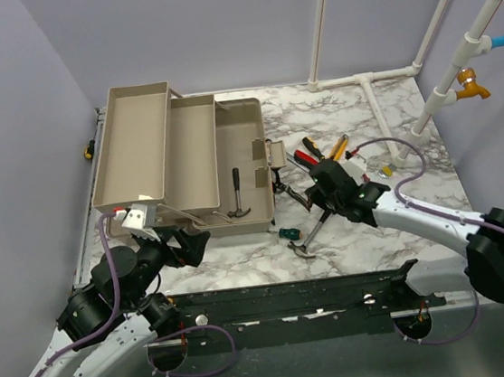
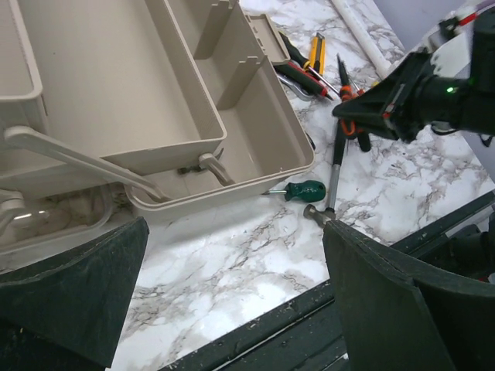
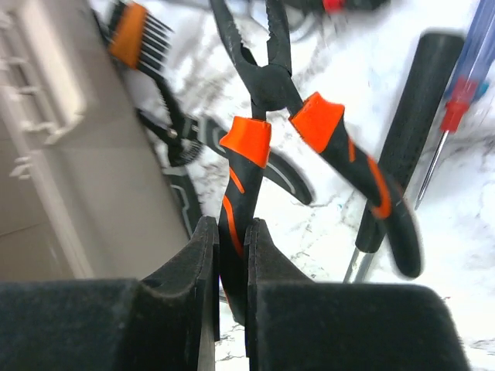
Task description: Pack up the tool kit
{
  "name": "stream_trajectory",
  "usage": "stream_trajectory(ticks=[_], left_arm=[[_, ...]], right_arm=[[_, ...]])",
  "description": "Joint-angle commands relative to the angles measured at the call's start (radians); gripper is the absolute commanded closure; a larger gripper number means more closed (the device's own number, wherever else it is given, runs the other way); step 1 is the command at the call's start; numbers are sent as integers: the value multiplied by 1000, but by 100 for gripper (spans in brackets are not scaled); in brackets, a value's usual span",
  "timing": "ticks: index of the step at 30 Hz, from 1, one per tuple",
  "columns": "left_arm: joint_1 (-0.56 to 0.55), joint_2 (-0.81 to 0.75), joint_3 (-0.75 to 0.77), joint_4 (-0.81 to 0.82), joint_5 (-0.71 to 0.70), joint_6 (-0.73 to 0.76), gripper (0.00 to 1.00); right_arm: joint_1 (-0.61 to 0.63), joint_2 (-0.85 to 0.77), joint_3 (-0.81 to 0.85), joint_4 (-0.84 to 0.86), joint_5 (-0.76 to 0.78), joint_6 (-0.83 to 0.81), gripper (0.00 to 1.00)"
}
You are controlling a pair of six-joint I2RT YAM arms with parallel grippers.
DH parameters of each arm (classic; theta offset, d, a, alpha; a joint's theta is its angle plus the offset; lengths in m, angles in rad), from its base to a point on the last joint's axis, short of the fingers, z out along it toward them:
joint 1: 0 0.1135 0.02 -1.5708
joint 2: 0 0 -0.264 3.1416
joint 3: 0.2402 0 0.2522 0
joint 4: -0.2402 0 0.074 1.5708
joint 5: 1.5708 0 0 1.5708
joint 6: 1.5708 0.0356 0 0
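The open beige tool kit box [image 1: 138,147] stands at the back left with its trays spread, and a small hammer [image 1: 237,195] lies inside. My right gripper [image 3: 230,247] is shut on one handle of the orange-and-black pliers [image 3: 255,139], just right of the box wall [image 3: 100,193]. A second hammer [image 1: 310,235] and a green screwdriver [image 2: 303,189] lie on the marble beside it. More tools [image 1: 320,149] are piled behind. My left gripper [image 2: 232,270] hangs open over bare marble in front of the box, holding nothing.
White pipes [image 1: 380,110] run along the back and right of the table. A black rail [image 1: 292,298] borders the near edge. Black adjustable pliers [image 3: 186,139] and a red-and-blue screwdriver [image 3: 456,100] lie close to the held pliers.
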Motion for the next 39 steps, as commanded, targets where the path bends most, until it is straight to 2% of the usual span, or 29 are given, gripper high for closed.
stream_trajectory(ticks=[1, 3, 5, 7, 12, 16, 22, 26, 30, 32, 35, 37, 38, 39], left_arm=[[-4, 1, 41, -26, -18, 93, 1], [-4, 2, 39, -9, 4, 121, 1], [-3, 11, 37, 4, 26, 143, 1], [-4, 22, 37, 14, 46, 161, 1], [-3, 40, 30, 35, 82, 182, 1], [-4, 38, 23, 46, 95, 187, 1], [-2, 20, 13, 59, 100, 187, 1], [-2, 7, 10, 59, 97, 185, 1], [-2, 2, 8, 59, 101, 182, 1], [-2, 3, 10, 56, 103, 181, 1], [-2, -1, 11, 56, 101, 180, 1], [-2, -7, 8, 56, 102, 180, 1], [-2, -8, 8, 56, 101, 180, 1], [-2, -10, 8, 56, 101, 178, 1]], right_arm=[[-6, -135, 49, -5, 133, -216, 99], [-6, -170, 70, 26, 73, -337, 99], [-6, -203, 71, 112, -61, -491, 99], [-7, -237, 67, 182, -172, -579, 99], [-5, -238, 108, 290, -456, -673, 99], [3, -150, 169, 326, -623, -631, 99], [46, -31, 196, 438, -604, -462, 99], [90, 59, 225, 553, -650, -378, 99], [118, 143, 271, 585, -647, -303, 99], [118, 160, 237, 639, -605, -225, 99], [118, 174, 126, 811, -542, -100, 99], [119, 191, 111, 832, -498, -67, 99], [118, 200, 113, 829, -477, -68, 88], [119, 213, 126, 812, -465, -72, 64]])
